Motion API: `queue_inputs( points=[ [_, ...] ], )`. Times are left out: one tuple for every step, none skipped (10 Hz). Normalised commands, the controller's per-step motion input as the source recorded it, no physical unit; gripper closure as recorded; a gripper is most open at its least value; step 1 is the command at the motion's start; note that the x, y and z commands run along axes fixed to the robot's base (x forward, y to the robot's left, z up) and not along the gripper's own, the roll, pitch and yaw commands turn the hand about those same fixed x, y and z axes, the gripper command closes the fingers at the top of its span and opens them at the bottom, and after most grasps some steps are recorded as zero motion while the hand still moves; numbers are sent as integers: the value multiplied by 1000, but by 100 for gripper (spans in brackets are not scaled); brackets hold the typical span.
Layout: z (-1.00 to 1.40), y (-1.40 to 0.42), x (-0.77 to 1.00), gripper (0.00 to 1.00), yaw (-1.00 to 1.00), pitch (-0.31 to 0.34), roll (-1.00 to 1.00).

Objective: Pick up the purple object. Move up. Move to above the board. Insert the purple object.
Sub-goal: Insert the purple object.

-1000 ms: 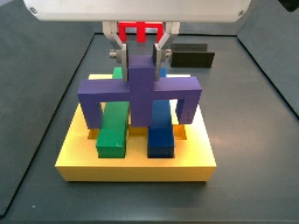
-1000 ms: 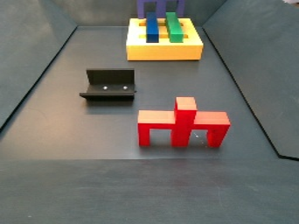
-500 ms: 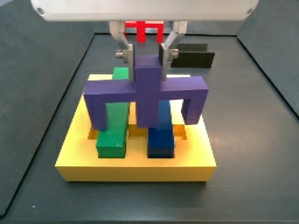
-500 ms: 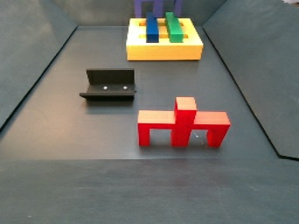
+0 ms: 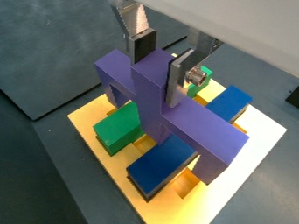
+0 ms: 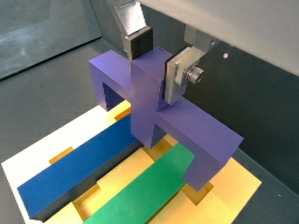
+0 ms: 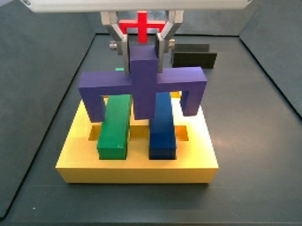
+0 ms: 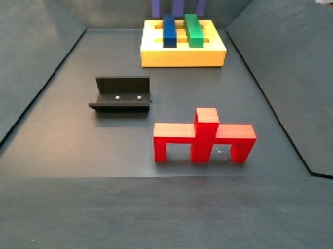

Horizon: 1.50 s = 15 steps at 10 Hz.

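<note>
Inspection covers the board area and the floor beyond it.

Board (image 7: 136, 166): yellow block carrying, from left to right in a side view, the green bar (image 7: 115, 127) and the blue bar (image 7: 163, 126). Both lie flat and parallel.

Purple object (image 7: 143, 81): held above the board, straddling both bars, bar level and legs pointing down. Compared with half a second ago it sits higher, above the height it had a second ago, and its legs now overlap the far ends of the bars in this view. The wrist views show the legs still short of the yellow surface, with open slots (image 6: 65, 156) visible beneath.

Gripper (image 5: 163, 63): directly over the board, silver fingers (image 6: 183, 74) pressed against opposite faces of the purple post, gripping it firmly. No slip or tilt is evident.

Off the board, in a side view from left to right: the fixture (image 8: 121, 94) stands on the dark floor, and the red piece (image 8: 204, 138) stands nearer the camera, well apart from the board. Neither has moved.

Judgement: pick-up, lift and transfer are done; the brief sideways shift and the rise suggest an alignment correction. Insertion is under way but not complete. Whether the legs line up exactly with their slots cannot be told.
</note>
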Motion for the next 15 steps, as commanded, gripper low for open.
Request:
queue_inputs(
  points=[
    [-280, 0, -191, 100, -49, -77, -41],
    [-289, 0, -151, 100, -83, -59, -79],
    [-163, 0, -91, 100, -89, -24, -151],
    [0, -94, 226, 100, 0, 10, -179],
    [-60, -14, 83, 100, -31, 0, -151],
    [-29, -43, 117, 100, -31, 0, -161],
    [-11, -49, 186, 100, -43, 0, -181],
    [-83, 0, 134, 100, -60, 0, -209],
    [-169, 0, 77, 100, -97, -21, -247],
    [-149, 3, 0, 100, -86, -24, -206],
    [-140, 31, 0, 100, -66, -41, -191],
    [-117, 54, -6, 100, -37, -40, -136],
    [-77, 11, -6, 100, -37, -7, -113],
    [0, 0, 0, 100, -54, 0, -97],
    [0, 0, 0, 100, -31, 0, -64]
  ],
)
